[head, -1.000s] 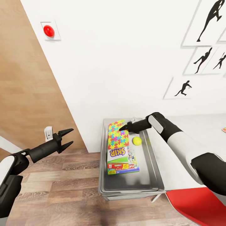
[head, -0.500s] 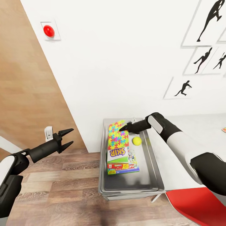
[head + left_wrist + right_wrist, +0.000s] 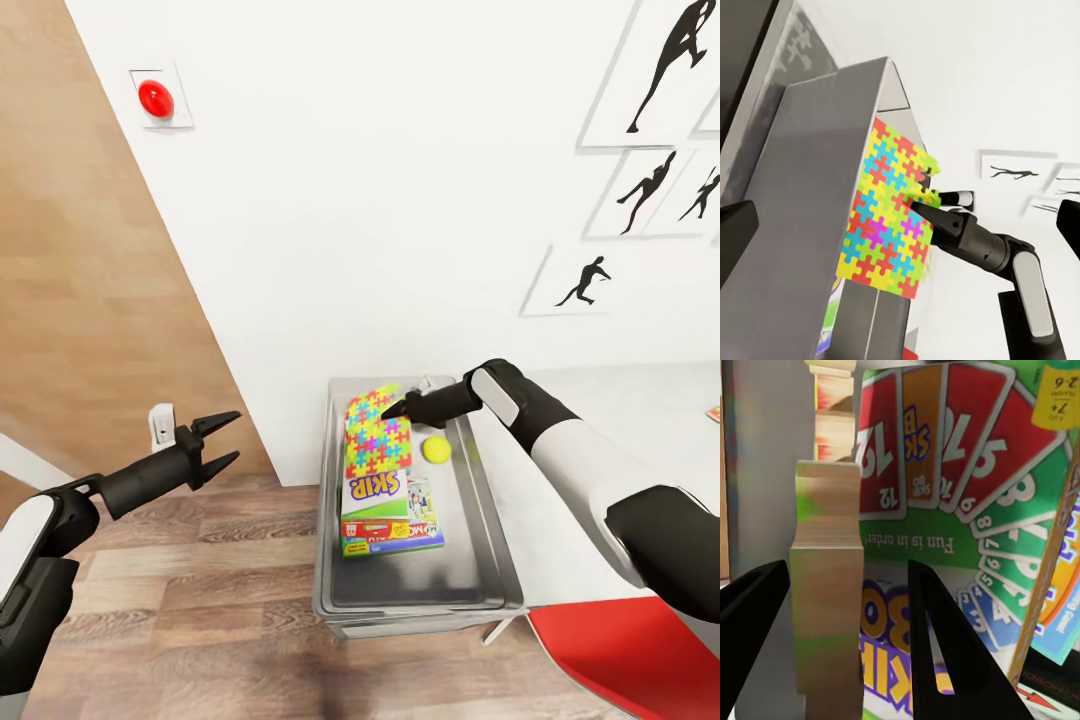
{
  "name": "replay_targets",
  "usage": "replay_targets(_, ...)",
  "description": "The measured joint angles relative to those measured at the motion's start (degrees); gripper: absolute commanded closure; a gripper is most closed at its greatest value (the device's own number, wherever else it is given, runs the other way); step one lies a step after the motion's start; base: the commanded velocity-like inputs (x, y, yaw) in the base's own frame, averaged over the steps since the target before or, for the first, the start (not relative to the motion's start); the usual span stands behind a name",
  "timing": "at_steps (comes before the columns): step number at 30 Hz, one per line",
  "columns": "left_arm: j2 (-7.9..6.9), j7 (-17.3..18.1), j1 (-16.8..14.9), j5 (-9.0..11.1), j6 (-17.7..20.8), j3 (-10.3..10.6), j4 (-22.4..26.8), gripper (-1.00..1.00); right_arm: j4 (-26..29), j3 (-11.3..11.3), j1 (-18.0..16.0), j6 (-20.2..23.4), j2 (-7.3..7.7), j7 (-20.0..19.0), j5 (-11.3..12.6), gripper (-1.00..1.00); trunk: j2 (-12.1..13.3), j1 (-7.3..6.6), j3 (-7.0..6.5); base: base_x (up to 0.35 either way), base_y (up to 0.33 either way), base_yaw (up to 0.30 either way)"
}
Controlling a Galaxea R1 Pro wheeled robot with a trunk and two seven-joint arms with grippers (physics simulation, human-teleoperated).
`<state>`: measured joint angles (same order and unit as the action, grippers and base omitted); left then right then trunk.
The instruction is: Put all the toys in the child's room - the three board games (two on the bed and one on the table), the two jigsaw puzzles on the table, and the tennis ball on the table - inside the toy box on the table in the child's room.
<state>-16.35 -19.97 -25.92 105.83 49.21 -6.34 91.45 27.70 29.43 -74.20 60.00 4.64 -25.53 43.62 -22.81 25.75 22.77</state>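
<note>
the toy box [image 3: 500,560] sat at the end of the desk [image 3: 640,400], against the white wall, and held nearly everything. inside it lay a stack of board games [image 3: 385,520]: a yellow-green-red one lettered "skip" on top, with a monopoly box and a blue-edged box showing beneath it at the stack's near end. a jigsaw puzzle [image 3: 378,432] leaned over the far end of that stack, its far edge raised. the tennis ball [image 3: 435,449] rested on the box floor just beside the puzzle, on the side nearer the desk.

the right gripper [image 3: 392,408] reached into the toy box at the puzzle's raised far edge. in the left wrist view its dark fingers [image 3: 926,212] met the puzzle's edge [image 3: 889,206], and in the right wrist view the two fingers [image 3: 937,637] stood apart with the thin edge of the puzzle [image 3: 829,585] between them, the game box's printed card fan behind. whether they were pinching it or only straddling it could not be told.

the left gripper [image 3: 224,440] hung over the wood floor [image 3: 200,600], well apart from the toy box on the side away from the desk, its fingers spread and empty.

a second puzzle's corner [image 3: 713,413] showed on the desk, far from the toy box.
</note>
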Motion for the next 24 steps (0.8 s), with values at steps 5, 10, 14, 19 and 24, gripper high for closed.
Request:
replay_targets(5, 0.0, 0.0, 0.0, 0.0, 0.0, 0.2, 0.0, -1.0, 0.0, 0.0, 0.0, 0.0, 0.02, 0.0, 0.0, -1.0, 0.0, 0.0, 0.0, 0.0, 0.0, 0.0)
replay_targets(10, 0.0, 0.0, 0.0, 0.0, 0.0, 0.3, 0.0, -1.0, 0.0, -0.1, 0.0, 0.0, 0.04, 0.1, 0.0, -1.0, 0.0, 0.0, 0.0, 0.0, 0.0, 0.0)
replay_targets(14, 0.0, 0.0, 0.0, 0.0, 0.0, 0.3, 0.0, -1.0, 0.0, -0.1, 0.0, 0.0, 0.04, 0.1, 0.0, -1.0, 0.0, 0.0, 0.0, 0.0, 0.0, 0.0)
replay_targets(19, 0.0, 0.0, 0.0, 0.0, 0.0, 0.3, 0.0, -1.0, 0.1, -0.1, 0.0, 0.0, 0.04, 0.1, 0.0, -1.0, 0.0, 0.0, 0.0, 0.0, 0.0, 0.0)
replay_targets(24, 0.0, 0.0, 0.0, 0.0, 0.0, 0.3, 0.0, -1.0, 0.2, -0.1, 0.0, 0.0, 0.06, 0.0, 0.0, -1.0, 0.0, 0.0, 0.0, 0.0, 0.0, 0.0)
